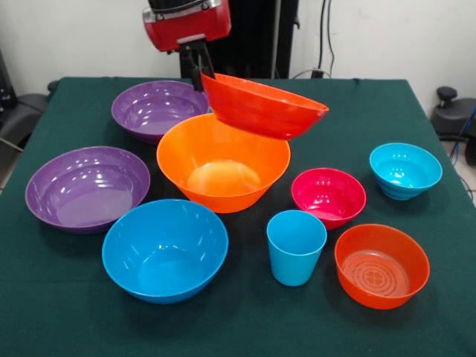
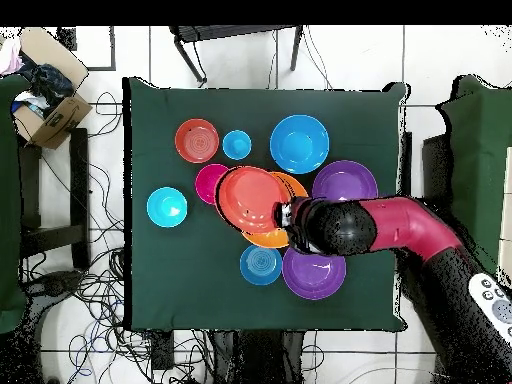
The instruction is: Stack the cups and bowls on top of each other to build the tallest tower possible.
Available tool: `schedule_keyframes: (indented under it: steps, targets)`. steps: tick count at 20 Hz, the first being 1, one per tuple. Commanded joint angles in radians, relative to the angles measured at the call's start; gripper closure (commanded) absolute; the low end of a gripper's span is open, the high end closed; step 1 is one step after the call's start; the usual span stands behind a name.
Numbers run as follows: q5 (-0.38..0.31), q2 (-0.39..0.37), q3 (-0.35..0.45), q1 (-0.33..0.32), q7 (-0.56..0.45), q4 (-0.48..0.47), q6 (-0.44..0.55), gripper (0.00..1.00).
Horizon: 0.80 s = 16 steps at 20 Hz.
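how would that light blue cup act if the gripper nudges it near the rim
The light blue cup stands upright, taller than wide, tapering to a narrow base, so it would probably tip rather than slide. It looks like thin glossy plastic: likely light and slippery. Once on its side it may roll.

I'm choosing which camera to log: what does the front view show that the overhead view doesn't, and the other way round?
Front only: the red-orange bowl hangs tilted from the claw, which pinches its rim, above the orange bowl. Overhead only: a small cyan bowl next to a purple bowl, hidden in the front view, and a cardboard box off the table. Both: the blue bowl and the light blue cup.
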Motion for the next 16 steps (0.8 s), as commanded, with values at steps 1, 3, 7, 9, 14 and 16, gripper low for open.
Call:
schedule_keyframes:
  steps: [1,3,7,9,14,16]
  targets:
    - [-0.057,0.065,0.056,-0.024,-0.379,-0.086,0.165,1.00]
    - [-0.053,0.077,0.060,-0.027,-0.391,-0.109,0.184,1.00]
    - [-0.081,0.107,0.040,-0.022,-0.386,-0.132,0.171,1.00]
    - [-0.107,0.129,0.031,-0.023,-0.388,-0.134,0.144,1.00]
    - [-0.200,0.192,-0.002,-0.022,-0.405,-0.159,0.088,1.00]
    - [-0.227,0.215,0.005,-0.038,-0.439,-0.164,0.082,1.00]
